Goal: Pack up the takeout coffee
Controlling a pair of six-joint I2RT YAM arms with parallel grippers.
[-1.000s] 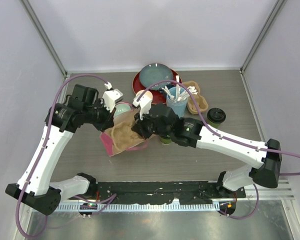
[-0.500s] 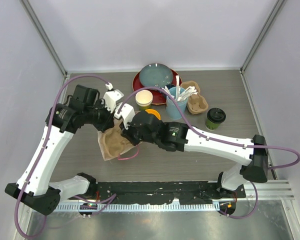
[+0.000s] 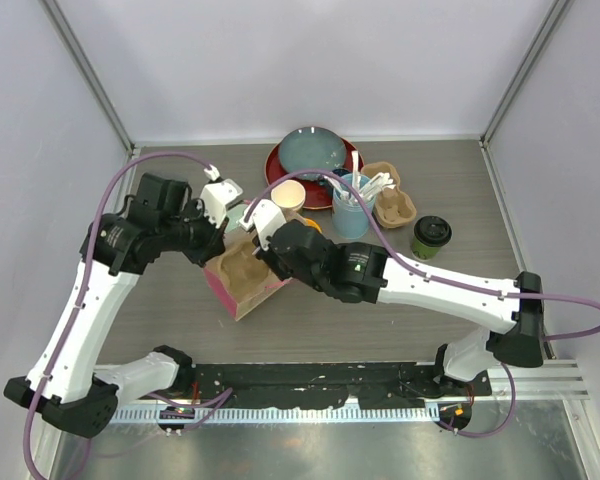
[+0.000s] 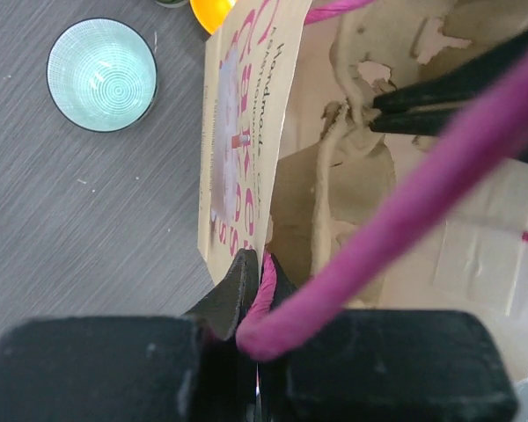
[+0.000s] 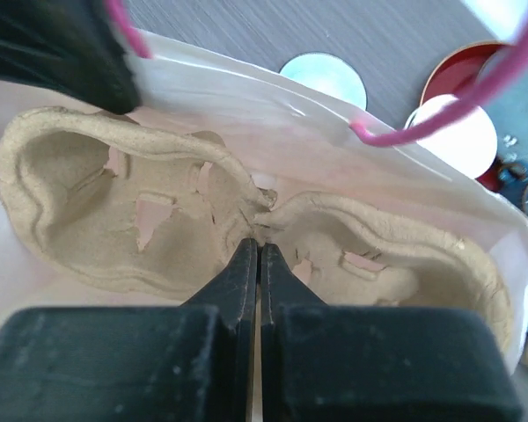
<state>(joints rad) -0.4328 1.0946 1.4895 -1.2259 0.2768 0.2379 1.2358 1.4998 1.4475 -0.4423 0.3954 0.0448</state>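
One lidded dark green coffee cup (image 3: 432, 232) stands at the right. An open cup with a cream inside (image 3: 288, 195) stands by the plates and shows in the right wrist view (image 5: 453, 134). A paper bag (image 3: 242, 300) with pink handles stands open at centre left. My left gripper (image 3: 223, 243) is shut on the bag's pink handle (image 4: 352, 220) and rim at its fingertips (image 4: 255, 274). My right gripper (image 3: 264, 258) reaches into the bag and is shut on the middle ridge (image 5: 260, 248) of a pulp cup carrier (image 5: 123, 202), which lies inside the bag (image 5: 273, 114).
A light-blue cup of white utensils (image 3: 352, 210), a second pulp carrier (image 3: 395, 205), stacked plates (image 3: 313, 152), an orange object (image 3: 311, 226) and a teal bowl (image 4: 101, 75) crowd the area behind the bag.
The bag is still open, facing up. My right gripper has kept hold of the pulp carrier in it. The left gripper keeps its hold.
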